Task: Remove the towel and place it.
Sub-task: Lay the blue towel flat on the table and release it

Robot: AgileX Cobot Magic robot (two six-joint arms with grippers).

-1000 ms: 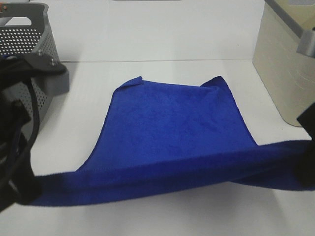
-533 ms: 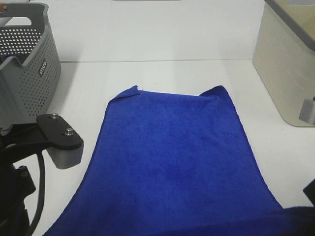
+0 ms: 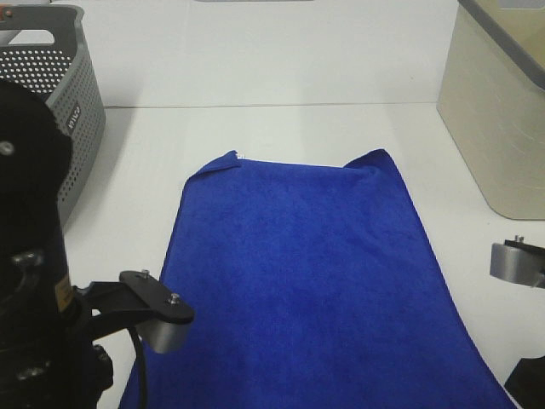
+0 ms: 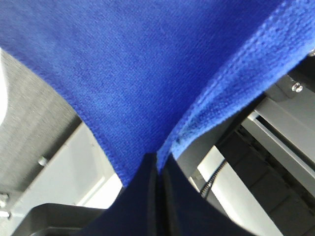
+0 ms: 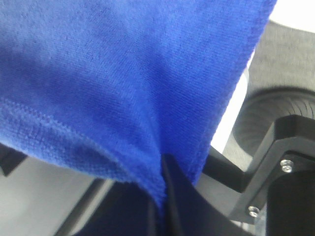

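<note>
The royal-blue towel [image 3: 306,273] lies spread on the white table, running from the middle toward the near edge, with a small white tag at its far left corner. Both near corners are out of the exterior view. In the left wrist view my left gripper [image 4: 158,169] is shut on a corner of the towel [image 4: 147,69]. In the right wrist view my right gripper [image 5: 161,187] is shut on the other corner of the towel [image 5: 108,78]. The left arm [image 3: 34,281] fills the near left, and a part of the right arm [image 3: 515,260] shows at the near right.
The grey perforated basket [image 3: 64,85] stands at the far left of the table. A beige bin [image 3: 494,111] stands at the far right. The white table [image 3: 281,128] runs to a white wall behind.
Both grippers have pulled the towel's near edge toward the camera and down out of view. The towel went from lifted and folded over to stretched flat. Both arms moved nearer.
</note>
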